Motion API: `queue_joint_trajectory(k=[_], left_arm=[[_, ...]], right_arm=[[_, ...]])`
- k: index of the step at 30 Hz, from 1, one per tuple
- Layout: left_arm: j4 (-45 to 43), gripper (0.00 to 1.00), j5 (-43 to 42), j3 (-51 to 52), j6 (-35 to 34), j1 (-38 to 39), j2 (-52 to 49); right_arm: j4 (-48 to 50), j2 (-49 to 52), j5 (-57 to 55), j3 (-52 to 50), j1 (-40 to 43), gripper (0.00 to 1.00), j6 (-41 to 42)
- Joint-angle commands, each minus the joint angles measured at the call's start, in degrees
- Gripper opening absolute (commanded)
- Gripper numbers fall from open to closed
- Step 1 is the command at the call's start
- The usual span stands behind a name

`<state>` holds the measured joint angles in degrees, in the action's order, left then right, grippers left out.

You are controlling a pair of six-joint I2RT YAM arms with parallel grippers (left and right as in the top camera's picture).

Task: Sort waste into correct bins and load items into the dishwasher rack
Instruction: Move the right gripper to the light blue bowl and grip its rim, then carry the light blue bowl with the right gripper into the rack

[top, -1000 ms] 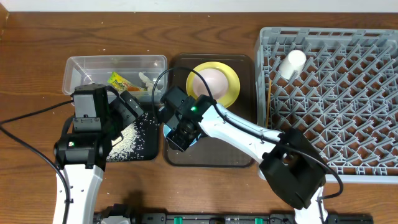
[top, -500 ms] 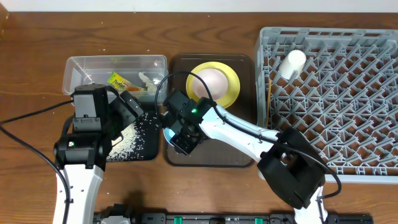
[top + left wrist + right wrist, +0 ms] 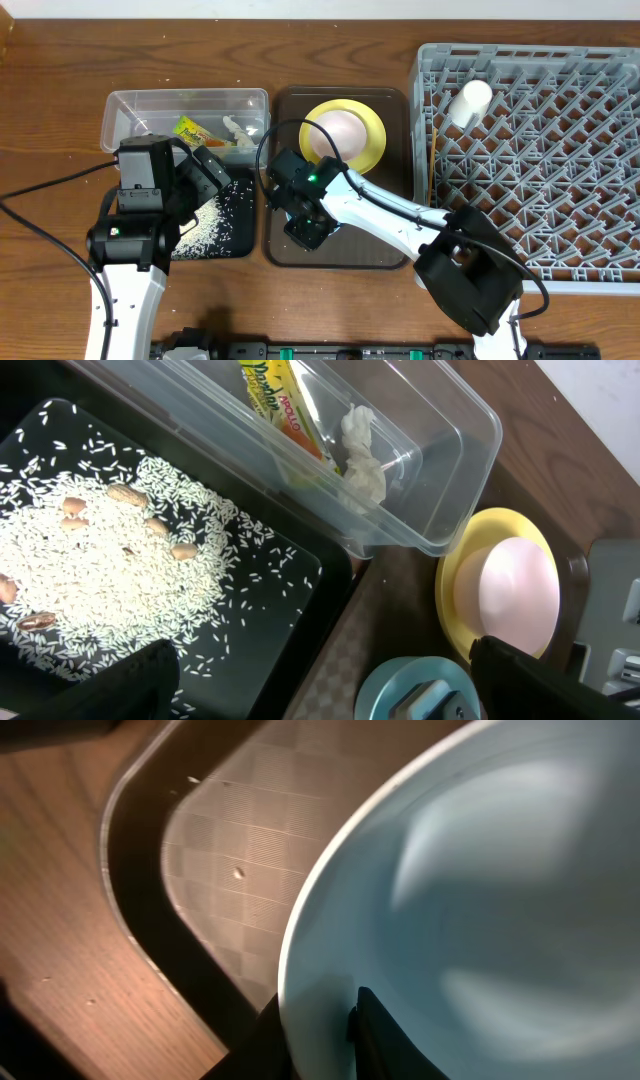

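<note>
My right gripper [image 3: 305,225] is closing on the rim of the light blue bowl [image 3: 480,900], with one finger inside and one outside, over the brown serving tray [image 3: 380,250]. The arm hides most of that bowl from overhead. My left gripper [image 3: 320,690] hangs open over the black tray [image 3: 238,238], which holds white rice crumbs [image 3: 110,570]. The clear tub [image 3: 130,105] holds the yellow-green wrapper [image 3: 275,400] and the white tissue [image 3: 362,455]. A pink bowl [image 3: 338,135] sits on the yellow plate [image 3: 372,130]. The white cup [image 3: 470,102] and the chopsticks [image 3: 433,160] lie in the grey rack [image 3: 560,180].
Several brown nuts [image 3: 125,495] lie among the rice. The tub, black tray, serving tray and rack stand close together in a row on the wooden table [image 3: 60,60]. The right arm stretches from the table's front edge across the serving tray.
The right gripper has shifted slightly right and toward the front over the serving tray, and its fingers are closing onto the blue bowl's rim. The left arm has not moved.
</note>
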<state>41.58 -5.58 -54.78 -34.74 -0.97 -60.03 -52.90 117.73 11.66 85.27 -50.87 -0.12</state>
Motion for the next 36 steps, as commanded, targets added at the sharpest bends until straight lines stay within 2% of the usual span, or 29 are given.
queue_joint_trajectory(k=[1,5,11,18,23,30,36], left_arm=[[-0.02,0.95,0.5,-0.79,-0.04,-0.24,-0.2],[0.0,0.95,0.5,-0.79,-0.07,-0.24,-0.2],[0.0,0.95,0.5,-0.79,-0.07,-0.24,-0.2],[0.0,0.95,0.5,-0.79,-0.07,-0.24,-0.2],[0.0,0.95,0.5,-0.79,-0.07,-0.24,-0.2],[0.0,0.95,0.5,-0.79,-0.07,-0.24,-0.2],[0.0,0.95,0.5,-0.79,-0.07,-0.24,-0.2]], right_arm=[[-0.09,0.35,-2.86,-0.31,0.02,0.19,1.4],[0.17,0.35,-2.84,-0.31,0.0,0.18,1.4],[1.75,0.15,-2.16,0.0,-0.09,0.01,4.17],[1.22,-4.5,-0.2,0.55,0.24,0.01,5.64],[0.09,-14.34,-0.22,0.79,2.29,0.01,6.99],[-3.76,-28.76,-0.04,0.76,13.05,0.0,6.95],[-8.83,-35.34,4.85,0.76,28.72,0.01,5.38]])
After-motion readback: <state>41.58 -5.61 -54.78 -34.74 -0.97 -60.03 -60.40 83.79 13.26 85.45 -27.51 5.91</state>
